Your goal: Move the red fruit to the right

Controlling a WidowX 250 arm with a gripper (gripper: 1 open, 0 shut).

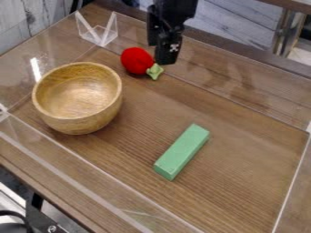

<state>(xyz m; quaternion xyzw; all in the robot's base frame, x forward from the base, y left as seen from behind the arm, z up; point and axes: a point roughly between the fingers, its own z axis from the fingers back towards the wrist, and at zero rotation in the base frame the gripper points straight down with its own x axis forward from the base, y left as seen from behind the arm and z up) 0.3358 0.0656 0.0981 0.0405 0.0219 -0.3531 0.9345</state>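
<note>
The red fruit [135,59] is small and round, with a green leafy stem [155,70] at its lower right. It rests on the wooden table toward the back. My black gripper [163,57] points straight down just to the right of the fruit, its tips near the stem and close above the table. It is turned so that I see its fingers [165,47] nearly edge-on, one behind the other. The gripper is open and holds nothing.
A wooden bowl [80,118] stands at the left. A green rectangular block [183,151] lies at the front right of centre. A clear plastic holder [97,29] sits at the back left. Low clear walls [73,187] ring the table.
</note>
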